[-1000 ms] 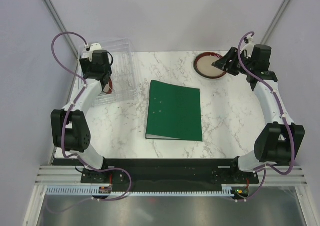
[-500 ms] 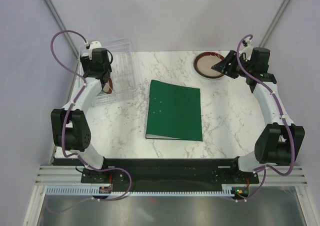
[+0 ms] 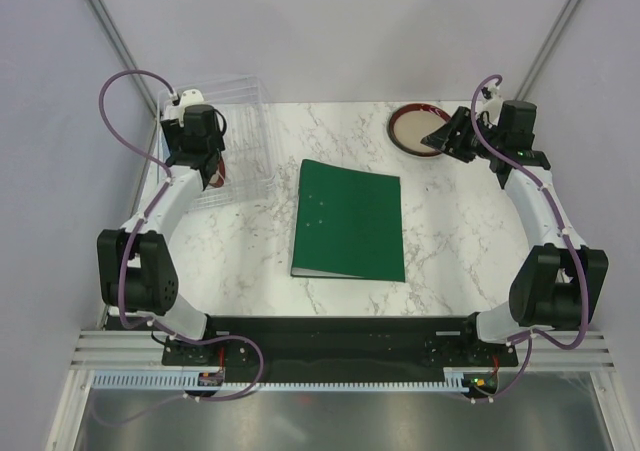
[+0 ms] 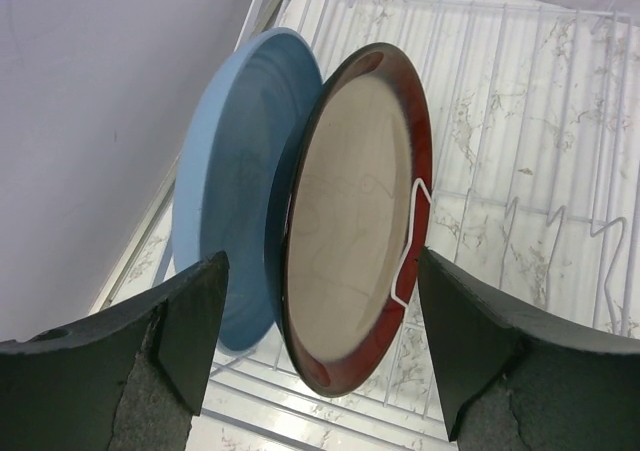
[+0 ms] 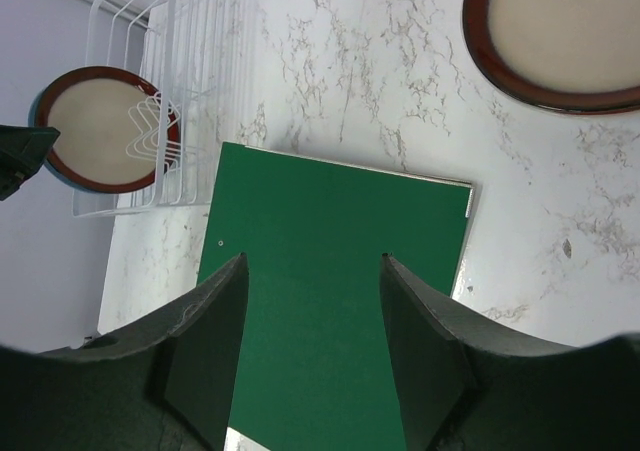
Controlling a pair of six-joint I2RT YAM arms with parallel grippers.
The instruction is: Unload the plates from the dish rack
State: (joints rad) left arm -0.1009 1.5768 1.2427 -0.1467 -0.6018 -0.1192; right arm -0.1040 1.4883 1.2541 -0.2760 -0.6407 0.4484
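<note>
Two plates stand on edge in the dish rack (image 3: 240, 131), left of the green binder (image 3: 348, 219). Only the left wrist view separates them: a light blue plate (image 4: 225, 201) on the wall side and a standing brown-rimmed plate (image 4: 350, 221) leaning close against it, cream face towards the camera. From above, this pair is only a red sliver beside the left claw (image 3: 212, 171).

The top view and the right wrist view show a flat brown-rimmed plate (image 3: 415, 131) lying on the marble table (image 3: 450, 231), behind and right of the binder and near the far edge. The rack runs along the table's left edge with the wall just beyond it. Bare marble lies open to the right of the binder and in front of it.

The left claw (image 4: 322, 341) has its jaws wide, one finger either side of the two racked plates, and grips neither. The right claw (image 5: 312, 351) also has its jaws apart and holds nothing. It hangs behind and right of the binder, with the flat plate at the upper right of its own view.
</note>
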